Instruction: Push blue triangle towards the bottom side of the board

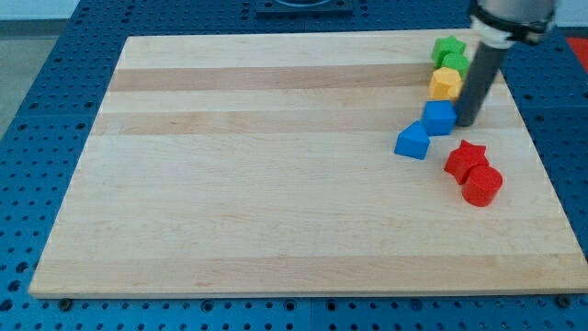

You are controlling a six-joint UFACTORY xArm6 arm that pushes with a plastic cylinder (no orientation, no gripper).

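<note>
The blue triangle (412, 141) lies at the view's right of the wooden board (276, 184). A blue cube (439, 117) sits just up and right of it, touching or nearly so. My tip (465, 122) is at the cube's right side, against it, and a short way up and right of the triangle. The dark rod rises from there to the view's top right.
A yellow block (446, 83) and two green blocks (449, 48) (456, 64) stand in a line above the blue cube. A red star (466, 157) and a red cylinder (482, 185) lie below right of my tip.
</note>
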